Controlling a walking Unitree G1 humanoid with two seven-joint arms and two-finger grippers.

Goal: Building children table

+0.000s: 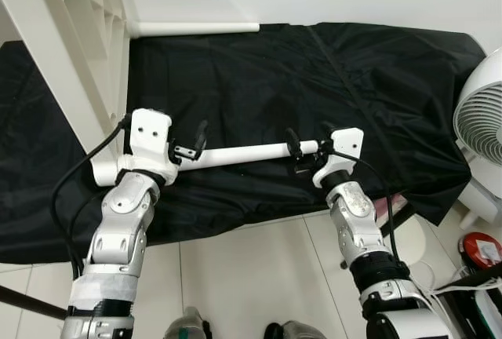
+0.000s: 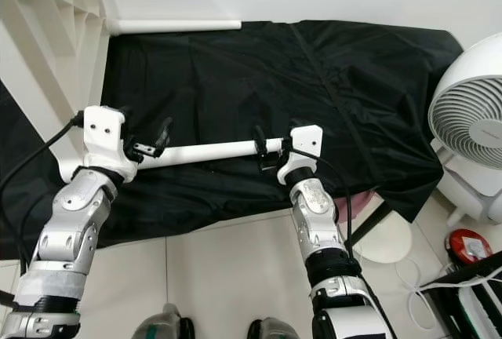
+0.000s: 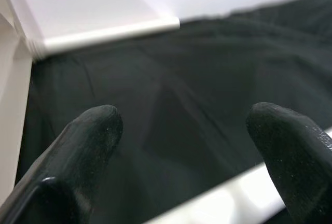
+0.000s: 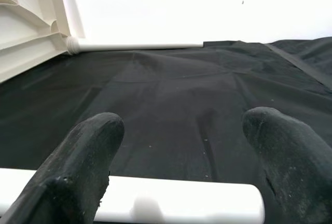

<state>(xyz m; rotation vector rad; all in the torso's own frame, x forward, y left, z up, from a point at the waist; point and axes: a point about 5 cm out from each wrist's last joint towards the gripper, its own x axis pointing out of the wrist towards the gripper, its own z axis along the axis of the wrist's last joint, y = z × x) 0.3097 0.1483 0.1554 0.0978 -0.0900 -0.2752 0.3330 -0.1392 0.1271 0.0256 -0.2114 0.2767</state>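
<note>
well, from the left eye view, a white table leg (image 1: 239, 154) lies crosswise on the black cloth (image 1: 314, 88), spanning between the two arms; the left tool (image 1: 188, 147) sits at one end of it and the right tool (image 1: 302, 153) near the other. it looks like a light, stiff, smooth tube, likely a bit slippery, so holding it near both ends seems sensible. the white tabletop frame (image 1: 70, 49) stands at the left with a second white leg (image 1: 196, 29) joined to it, by the wall. a white fan (image 1: 480, 119) stands at the right.

in the left wrist view, the black fingers (image 3: 78, 146) are spread apart, the leg crossing low between them, not pinched.

in the right wrist view, the fingers (image 4: 83, 156) are likewise spread wide, the leg's rounded end (image 4: 181, 200) lying between them, ungripped
</note>
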